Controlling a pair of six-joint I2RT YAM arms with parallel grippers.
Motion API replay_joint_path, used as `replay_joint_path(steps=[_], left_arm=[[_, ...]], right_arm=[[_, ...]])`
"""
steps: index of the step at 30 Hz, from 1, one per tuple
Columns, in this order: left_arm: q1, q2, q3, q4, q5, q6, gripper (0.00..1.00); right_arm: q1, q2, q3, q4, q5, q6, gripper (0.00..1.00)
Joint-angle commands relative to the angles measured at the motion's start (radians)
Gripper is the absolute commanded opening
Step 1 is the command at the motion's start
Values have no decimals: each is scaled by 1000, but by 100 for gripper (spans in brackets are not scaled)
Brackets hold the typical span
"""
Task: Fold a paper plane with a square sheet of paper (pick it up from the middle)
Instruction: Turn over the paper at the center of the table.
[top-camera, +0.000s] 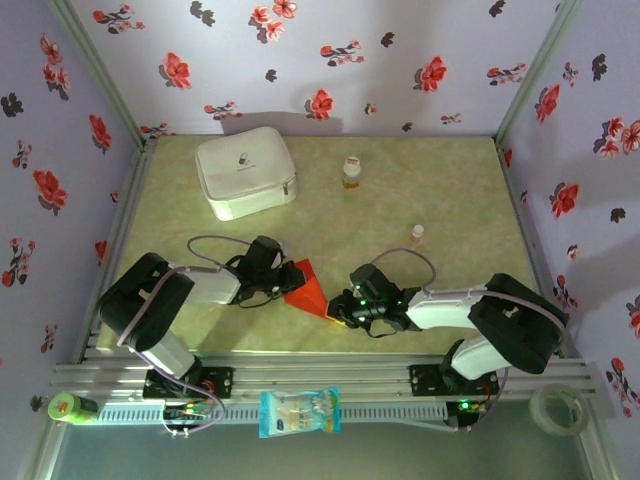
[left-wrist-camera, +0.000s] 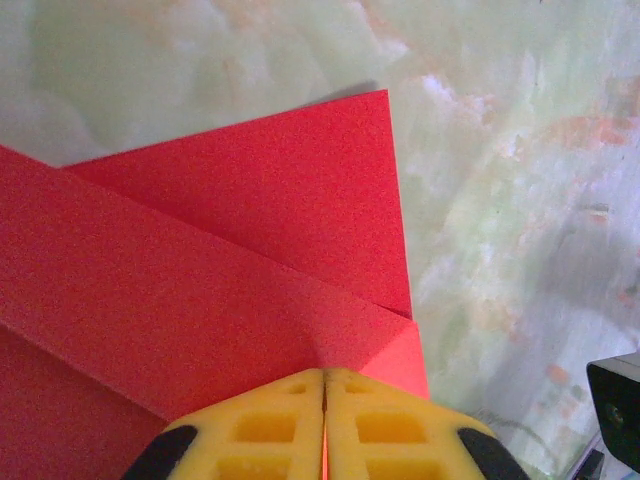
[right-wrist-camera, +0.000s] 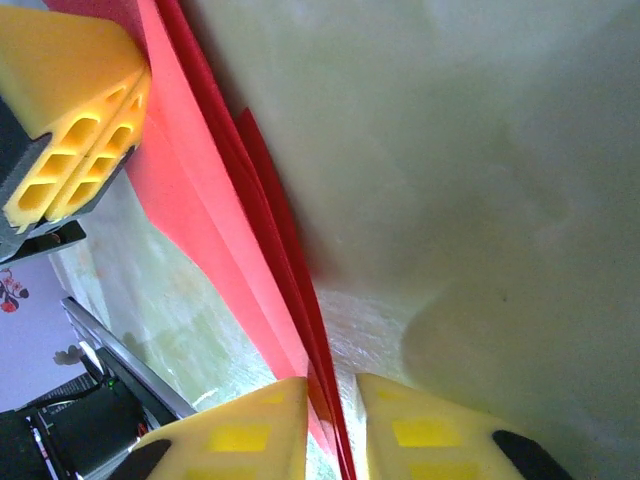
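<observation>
Yellow pads of the left gripper sit at the bottom centre of the left wrist view. They are pressed flat together, with no paper caught in the seam between them, so this gripper is pressing down on top of the red paper. Above the pads the sheet spreads across the left and centre of the frame. Two diagonal flaps overlap and one squared corner reaches toward the upper middle, over the pale green table.

In the right wrist view the right gripper is at the bottom centre, and several red layers run edge-on between its two fingers. A narrow gap shows beside the paper, so I cannot tell whether the pads are pinching or only bracketing it. The left gripper's pads appear at the upper left of that frame, pressing on the same sheet.

From above, the red paper lies in the lower centre of the frame, between the left gripper and the right gripper, well apart from the white zip case at the upper left.

Judging by the stacked layers, folding is under way and a dart shape has largely formed. The step in hand looks like setting a fold. The next move probably calls for a firm pinch by the right fingers, then a press along the crease while the left holds the layers aligned.
</observation>
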Motion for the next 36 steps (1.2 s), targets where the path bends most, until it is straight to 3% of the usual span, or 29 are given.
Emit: replay_joint_path(steps=[1,10,14,20,29,36], left_arm=[[12,1,-6,-57,-11,3,9],[38,-111,8,-31,9,-24,19],[40,-224,40,-139,-40,15,32],[40,-380,64,-308,-153,77,41],[42,-515,21,-352,-256,82,43],[43,-559,20,-381,-297,77,44]], right_arm=[[2,5,-13,11,15,-17,16],[0,-34,-15,1,8,-33,9],[-2,-88,-11,-52,33,-63,7],[-13,-176,11,-164,74,-140,5],[-20,-362,205,-618,275,-447,3],[-19,-376,417,-957,487,-628,2]])
